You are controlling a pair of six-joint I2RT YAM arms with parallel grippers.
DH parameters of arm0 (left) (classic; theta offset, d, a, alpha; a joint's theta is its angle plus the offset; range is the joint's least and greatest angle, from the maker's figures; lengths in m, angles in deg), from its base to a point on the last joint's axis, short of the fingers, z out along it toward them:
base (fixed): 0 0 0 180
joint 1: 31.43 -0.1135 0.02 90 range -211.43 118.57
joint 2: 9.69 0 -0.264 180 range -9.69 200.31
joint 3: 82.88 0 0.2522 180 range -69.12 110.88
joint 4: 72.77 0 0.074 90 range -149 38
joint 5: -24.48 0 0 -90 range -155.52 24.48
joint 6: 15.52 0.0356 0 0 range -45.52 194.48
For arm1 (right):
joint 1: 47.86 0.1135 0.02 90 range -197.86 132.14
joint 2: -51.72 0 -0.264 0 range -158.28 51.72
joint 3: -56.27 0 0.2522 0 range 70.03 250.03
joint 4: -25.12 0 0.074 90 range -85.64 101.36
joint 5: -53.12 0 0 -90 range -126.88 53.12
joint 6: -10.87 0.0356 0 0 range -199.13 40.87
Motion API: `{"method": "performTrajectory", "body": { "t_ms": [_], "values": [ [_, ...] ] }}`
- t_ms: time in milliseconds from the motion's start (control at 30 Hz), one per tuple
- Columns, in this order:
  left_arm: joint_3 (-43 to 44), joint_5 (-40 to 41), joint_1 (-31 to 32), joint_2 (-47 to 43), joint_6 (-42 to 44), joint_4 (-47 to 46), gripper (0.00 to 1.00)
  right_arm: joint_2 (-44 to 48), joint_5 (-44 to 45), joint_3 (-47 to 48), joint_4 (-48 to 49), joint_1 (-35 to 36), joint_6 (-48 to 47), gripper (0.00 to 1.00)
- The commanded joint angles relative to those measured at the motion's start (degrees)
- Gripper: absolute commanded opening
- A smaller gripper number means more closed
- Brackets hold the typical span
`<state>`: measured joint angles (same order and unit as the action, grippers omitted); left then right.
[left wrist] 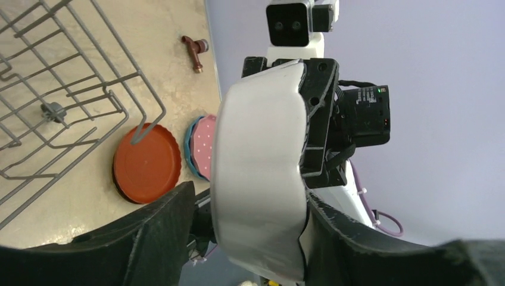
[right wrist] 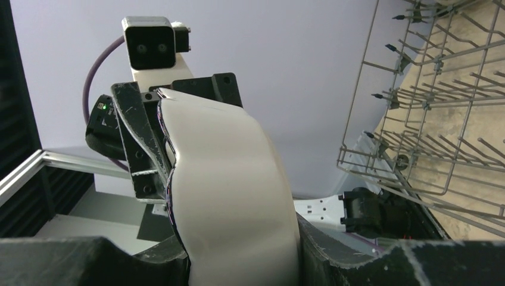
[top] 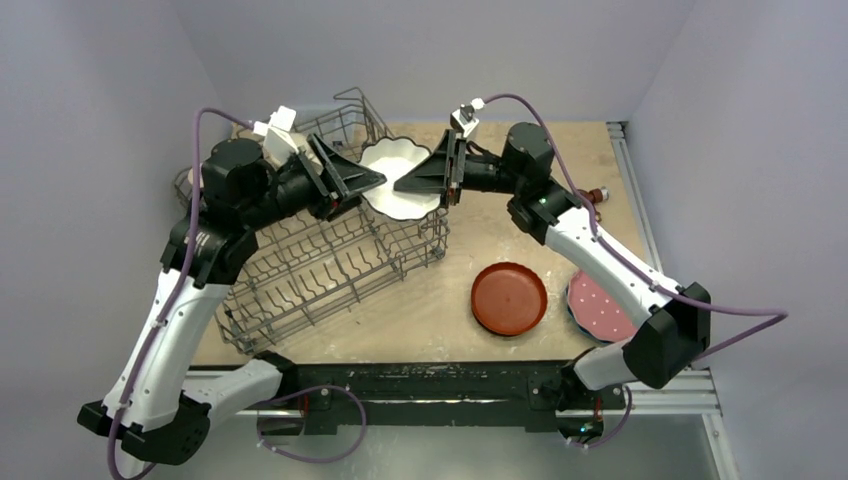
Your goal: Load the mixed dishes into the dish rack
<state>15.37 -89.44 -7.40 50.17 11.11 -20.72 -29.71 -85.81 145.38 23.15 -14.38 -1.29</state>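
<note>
The white fluted bowl (top: 400, 185) hangs between both grippers above the right end of the grey wire dish rack (top: 300, 270). My right gripper (top: 412, 183) is shut on the bowl's right rim, and both its fingers press the bowl (right wrist: 232, 196) in the right wrist view. My left gripper (top: 372, 180) straddles the left rim. In the left wrist view its right finger (left wrist: 357, 232) touches the bowl (left wrist: 256, 179), while a gap shows beside its left finger (left wrist: 161, 238). The red-orange plate (top: 509, 298) lies on the table. Parts of mugs show behind my left gripper.
The pink white-dotted plate (top: 600, 308) lies on the blue plate (left wrist: 192, 143) at the table's right front. A small red-brown tap-like object (top: 598, 195) lies near the right edge. The rack's raised wire sides (right wrist: 429, 119) stand close under the bowl.
</note>
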Motion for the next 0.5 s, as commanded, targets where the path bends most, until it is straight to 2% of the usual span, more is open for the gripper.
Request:
{"method": "performTrajectory", "body": {
  "t_ms": [0, 67, 233, 400, 467],
  "values": [
    [1.26, 5.31, -0.74, -2.10, 3.83, 7.02, 0.66, 1.01, 3.24, 4.18, 9.56, -1.38, 5.55, 0.00],
    [1.25, 5.14, -0.74, -2.18, 4.17, 7.57, 0.68, 0.94, 3.48, 5.19, 8.12, -1.42, 4.53, 0.00],
    [0.66, 4.04, -0.74, -2.19, 3.81, 6.34, 0.65, 0.52, 2.72, 5.68, 7.03, -1.26, 3.95, 0.00],
    [1.81, 2.32, -0.74, -0.95, 4.02, 5.83, 0.74, 0.75, 3.11, 6.26, 5.37, -1.19, 2.80, 0.00],
    [2.51, 3.17, -0.74, -0.64, 4.47, 7.46, 0.81, 0.66, 3.85, 6.94, 4.17, -1.17, 1.86, 0.00]
  ]
}}
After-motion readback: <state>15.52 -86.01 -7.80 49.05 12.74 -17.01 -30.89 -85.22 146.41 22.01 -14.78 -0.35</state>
